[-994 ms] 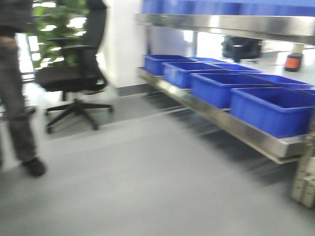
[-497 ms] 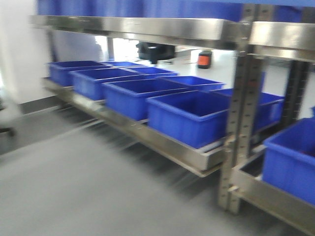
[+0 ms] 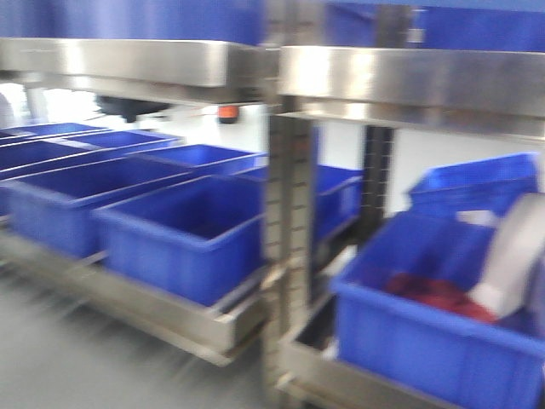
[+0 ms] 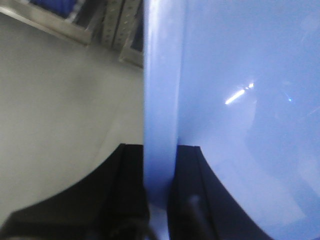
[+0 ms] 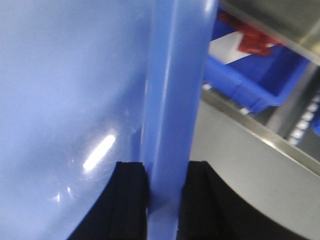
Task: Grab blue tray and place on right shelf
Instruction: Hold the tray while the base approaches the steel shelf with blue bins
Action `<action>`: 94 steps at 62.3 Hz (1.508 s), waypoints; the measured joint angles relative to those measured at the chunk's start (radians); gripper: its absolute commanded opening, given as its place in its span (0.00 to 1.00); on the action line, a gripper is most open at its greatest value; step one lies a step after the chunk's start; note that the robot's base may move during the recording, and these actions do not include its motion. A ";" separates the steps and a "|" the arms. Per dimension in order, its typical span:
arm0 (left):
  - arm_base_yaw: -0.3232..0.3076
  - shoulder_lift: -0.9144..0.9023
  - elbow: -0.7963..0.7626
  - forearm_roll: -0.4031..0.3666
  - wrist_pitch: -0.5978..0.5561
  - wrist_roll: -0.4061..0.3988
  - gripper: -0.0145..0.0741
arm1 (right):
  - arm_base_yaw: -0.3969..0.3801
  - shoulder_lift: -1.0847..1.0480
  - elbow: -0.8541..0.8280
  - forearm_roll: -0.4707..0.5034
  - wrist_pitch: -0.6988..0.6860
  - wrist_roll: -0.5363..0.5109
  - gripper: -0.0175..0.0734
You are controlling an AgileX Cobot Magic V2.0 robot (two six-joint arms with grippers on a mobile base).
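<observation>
The glossy light-blue tray (image 4: 235, 100) fills the left wrist view, and my left gripper (image 4: 159, 172) is shut on its left rim, one black finger on each side. In the right wrist view the blue tray (image 5: 70, 90) fills the left, and my right gripper (image 5: 165, 187) is shut on its right rim. Only a thin strip of the tray shows at the top right of the front view. The right shelf (image 3: 409, 81) is the steel rack bay right of the perforated upright (image 3: 285, 230), with a broad shiny front beam.
Deep dark-blue bins (image 3: 179, 234) line the lower steel level on the left. Another bin (image 3: 443, 332) with red and white contents sits in the right bay, also seen in the right wrist view (image 5: 250, 70). Grey floor (image 4: 55, 100) lies below.
The front view has swung right: the chair and person are gone, the rack and bins have slid left and grown larger, and the right bay has come into view.
</observation>
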 measured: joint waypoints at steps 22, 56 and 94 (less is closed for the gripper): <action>0.000 0.000 0.000 0.000 0.000 0.000 0.11 | 0.000 0.000 0.000 0.000 0.000 0.000 0.27; 0.000 0.000 0.000 -0.001 0.000 0.000 0.11 | 0.000 0.000 0.000 -0.001 0.000 0.000 0.27; 0.000 0.000 0.000 -0.001 0.000 0.000 0.11 | 0.000 0.000 0.000 -0.001 0.000 0.000 0.27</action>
